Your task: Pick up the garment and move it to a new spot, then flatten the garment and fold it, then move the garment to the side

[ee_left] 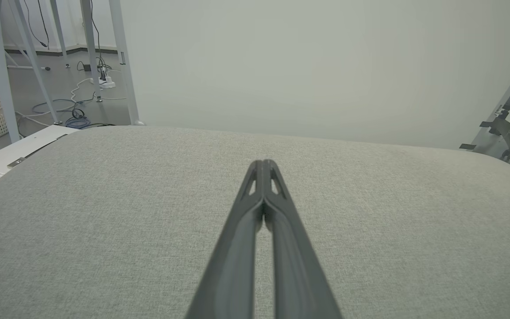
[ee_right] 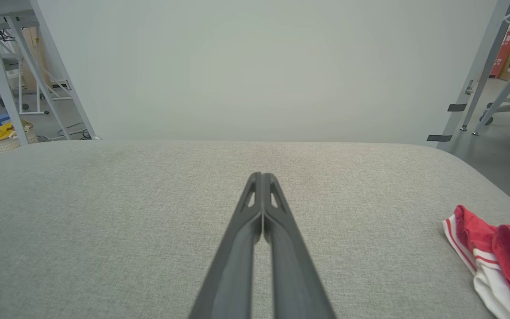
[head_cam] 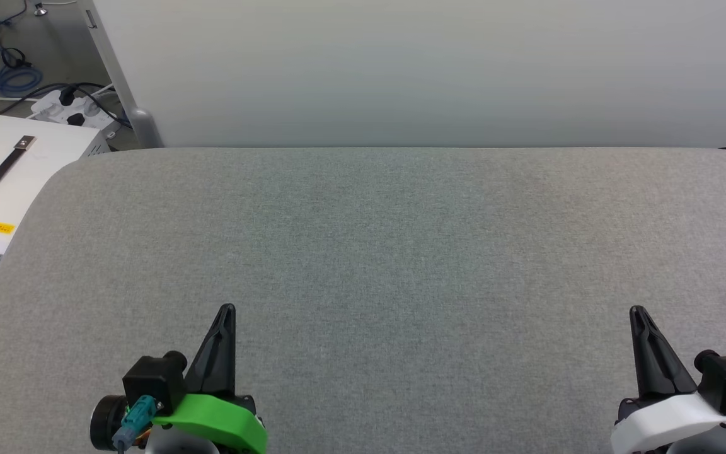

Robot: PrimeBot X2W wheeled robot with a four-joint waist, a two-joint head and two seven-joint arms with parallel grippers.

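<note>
My left gripper [head_cam: 227,310], two long dark fingers on a green mount, is pressed fully closed on nothing, its tips meeting well above the worktop [head_cam: 363,239], a broad grey fabric-covered slab with rounded corners. My right gripper [head_cam: 638,311], the same dark fingers on a white mount, is closed and empty too. Out past the right gripper, at the worktop's right edge, lies the garment [ee_right: 489,248], a red jersey T-shirt with a white sleeve and red-and-white striped trim. It is apart from both grippers and cut off by the frame, so I cannot tell whether it is bunched or folded. I judge this fits two stages: the shirt waiting to be fetched, or folded and set aside. What comes next hangs on that, and these views do not settle it. I count two grippers, one garment, one worktop, and one white box [head_cam: 4,183] with a black strap handle off the left corner.
</note>
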